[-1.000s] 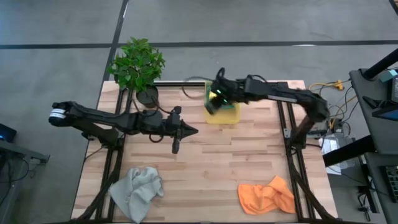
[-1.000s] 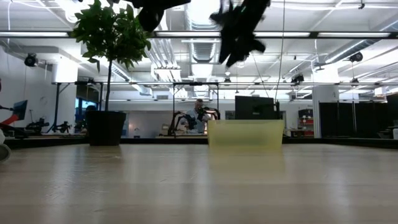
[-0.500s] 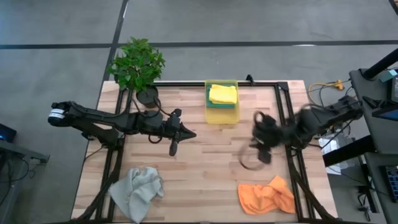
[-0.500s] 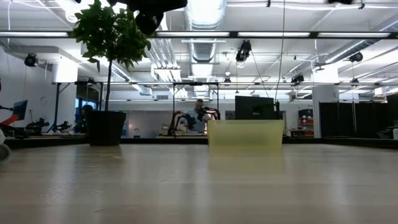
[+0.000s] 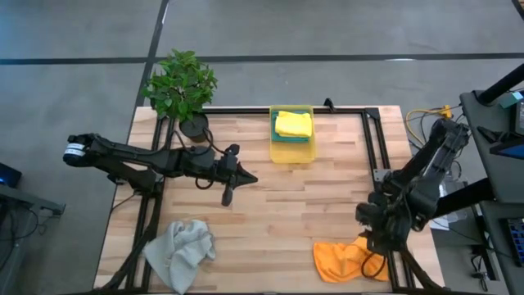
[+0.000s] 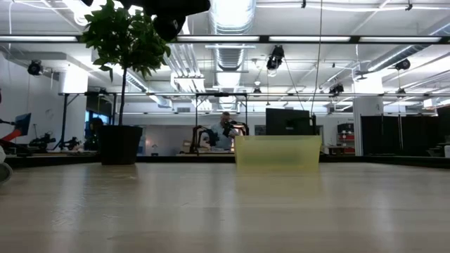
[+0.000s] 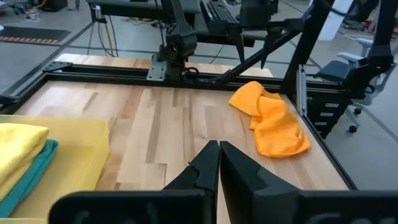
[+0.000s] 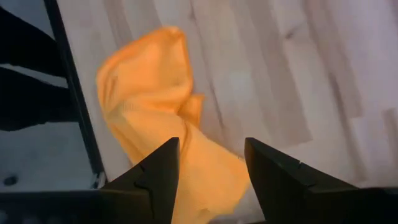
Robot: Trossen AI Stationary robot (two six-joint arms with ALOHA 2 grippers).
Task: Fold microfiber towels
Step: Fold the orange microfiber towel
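Note:
A crumpled orange towel (image 5: 348, 259) lies at the table's near right; it also shows in the right wrist view (image 8: 155, 124) and the left wrist view (image 7: 272, 121). My right gripper (image 5: 371, 238) is part open, well above its right part. A crumpled light grey towel (image 5: 182, 251) lies at the near left. A folded yellow towel (image 5: 293, 124) lies on a teal towel (image 5: 292, 138) inside the yellow bin (image 5: 292, 154) at the far edge. My left gripper (image 5: 248, 175) is shut and empty over the table's middle (image 7: 219, 167).
A potted plant (image 5: 182, 86) stands at the far left corner. A black frame rail (image 5: 378, 143) runs along the right edge beside the orange towel. Bare wood (image 5: 278, 213) lies between the two loose towels. The bin also shows in the low view (image 6: 278, 151).
My right gripper has swung from over the yellow bin at the far edge toward the table's near right, and now hangs over the orange towel. The folded yellow towel in the bin, hidden by the gripper a second ago, now shows.

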